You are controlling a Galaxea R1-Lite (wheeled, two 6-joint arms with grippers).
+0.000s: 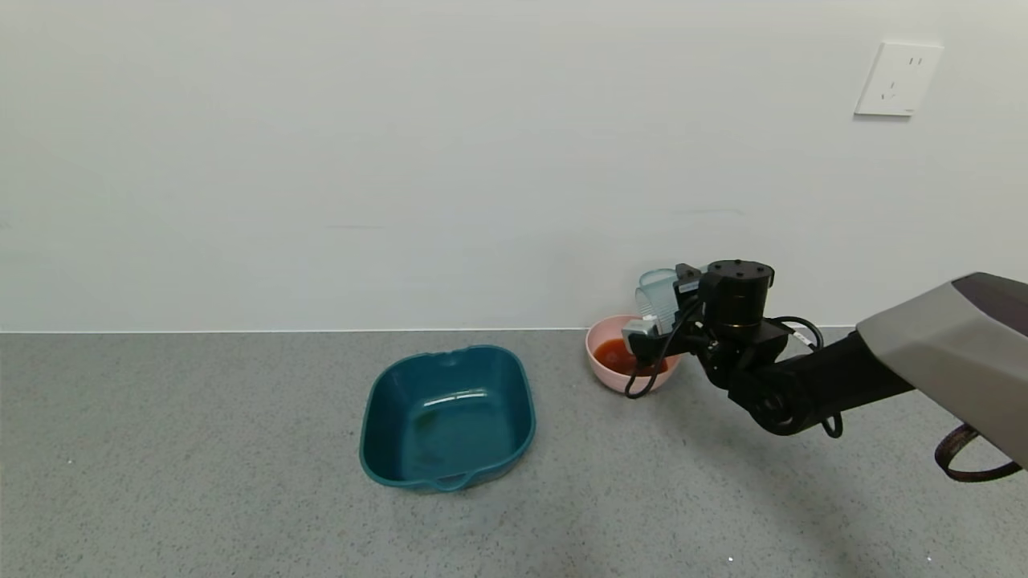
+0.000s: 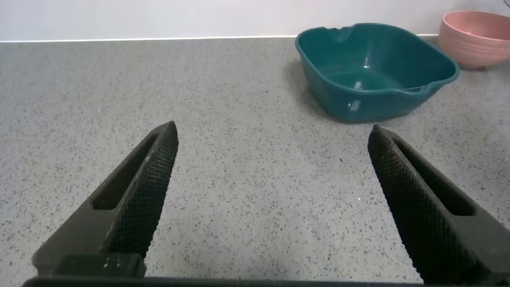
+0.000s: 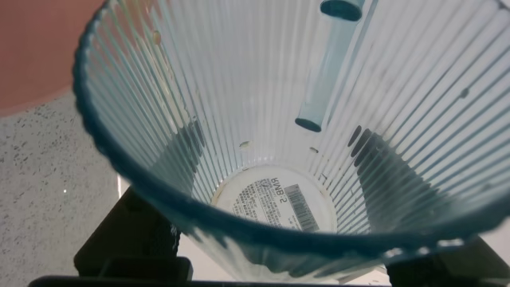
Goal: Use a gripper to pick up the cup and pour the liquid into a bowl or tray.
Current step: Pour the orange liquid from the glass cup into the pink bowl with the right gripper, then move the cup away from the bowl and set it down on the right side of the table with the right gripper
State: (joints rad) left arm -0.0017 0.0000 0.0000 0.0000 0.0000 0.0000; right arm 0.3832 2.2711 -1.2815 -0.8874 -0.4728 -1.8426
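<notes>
The left gripper (image 2: 271,199) waits far off to the left, its fingers wide apart and holding nothing. The teal tray (image 1: 446,417) sits in the middle. On the right, the right gripper (image 1: 662,317) squeezes the cup (image 1: 657,299) between its fingers, just above the pink bowl (image 1: 604,371). The cup looks empty inside. The red liquid (image 1: 617,356) sits in the bowl under the fingers.

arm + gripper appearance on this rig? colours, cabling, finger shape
Right arm: black jointed links, grey shell on the upper section, black cables looping loose by the wrist. Right gripper: black with a small white block. Left gripper: black, two long tapering fingers with finely textured inner faces.
</notes>
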